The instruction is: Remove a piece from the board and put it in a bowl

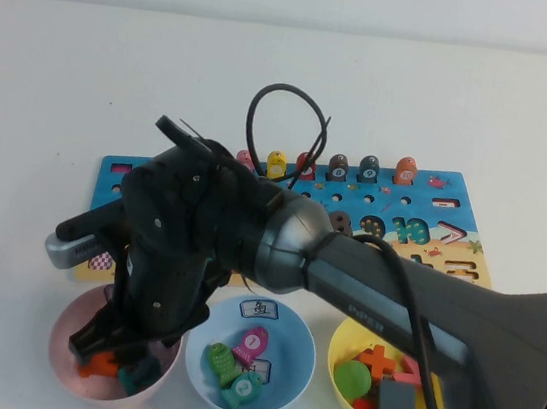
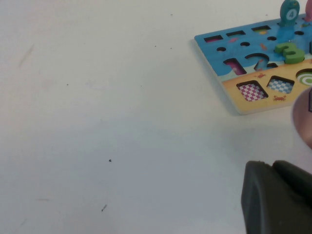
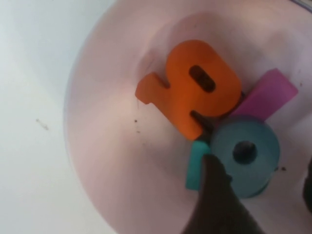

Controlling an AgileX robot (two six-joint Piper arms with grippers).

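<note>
My right gripper (image 1: 109,348) hangs low inside the pale pink bowl (image 1: 64,323) at the front left, jaws open. In the right wrist view one dark finger (image 3: 214,195) stands beside the tail of a teal-grey numeral piece (image 3: 258,134) with a round hole, and the other finger shows at the picture's edge. The piece (image 1: 135,380) rests on the bowl's floor (image 3: 112,146), not gripped. The blue and sandy board (image 1: 457,188) lies behind the bowls. My left gripper (image 2: 270,163) is parked over bare table near the board's corner (image 2: 229,73), fingers together.
An orange numeral (image 3: 190,87) and a magenta block (image 3: 268,95) share the pink bowl. A light-blue bowl (image 1: 302,329) with fish pegs sits in the middle, and a yellow bowl (image 1: 341,340) with shapes on the right. My right arm crosses over the board and bowls.
</note>
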